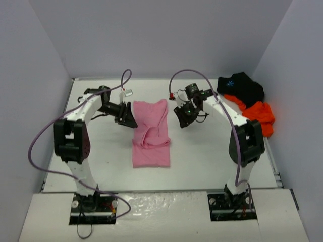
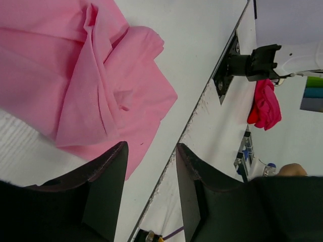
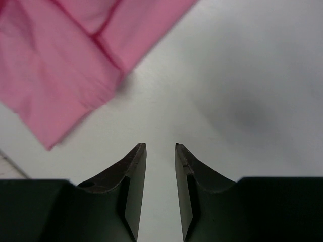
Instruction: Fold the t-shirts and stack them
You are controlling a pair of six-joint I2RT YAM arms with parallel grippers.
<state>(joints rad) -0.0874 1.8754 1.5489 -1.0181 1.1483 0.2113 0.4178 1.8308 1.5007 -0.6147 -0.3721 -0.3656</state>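
Observation:
The pink t-shirt (image 1: 150, 136) lies in the middle of the table, partly folded into a long strip with a bunched fold across it. My left gripper (image 1: 126, 121) hangs just off its left edge, open and empty; in the left wrist view the pink t-shirt (image 2: 86, 75) lies beyond the open gripper (image 2: 151, 151). My right gripper (image 1: 181, 117) hovers to the shirt's right, open with nothing between its fingers (image 3: 136, 166); the pink t-shirt (image 3: 65, 55) shows at upper left there. The black t-shirt (image 1: 241, 86) and orange t-shirt (image 1: 258, 115) lie crumpled at the back right.
White walls enclose the table (image 1: 202, 156) on three sides. Purple cables loop from both arms. The arm bases stand at the near edge.

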